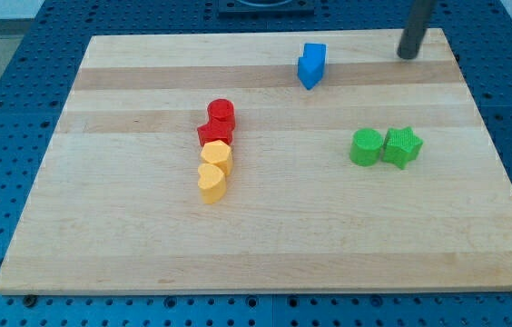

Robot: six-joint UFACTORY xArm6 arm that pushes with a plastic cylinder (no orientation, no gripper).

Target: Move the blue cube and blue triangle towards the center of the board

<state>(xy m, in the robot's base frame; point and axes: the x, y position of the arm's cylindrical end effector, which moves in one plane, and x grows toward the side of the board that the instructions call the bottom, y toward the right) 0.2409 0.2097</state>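
Note:
The blue cube (315, 54) and the blue triangle (308, 72) sit touching each other near the view's top, a little right of the middle of the wooden board (129, 236). The cube is the upper one, the triangle just below and left of it. My tip (408, 54) rests on the board near its top right corner, about a hand's width to the right of the blue cube and apart from it.
A red cylinder (221, 112) and a red star-like block (213, 133) stand in a column with two yellow blocks (217, 154) (211, 183) left of centre. A green cylinder (366, 146) and a green star (402, 146) touch at the right.

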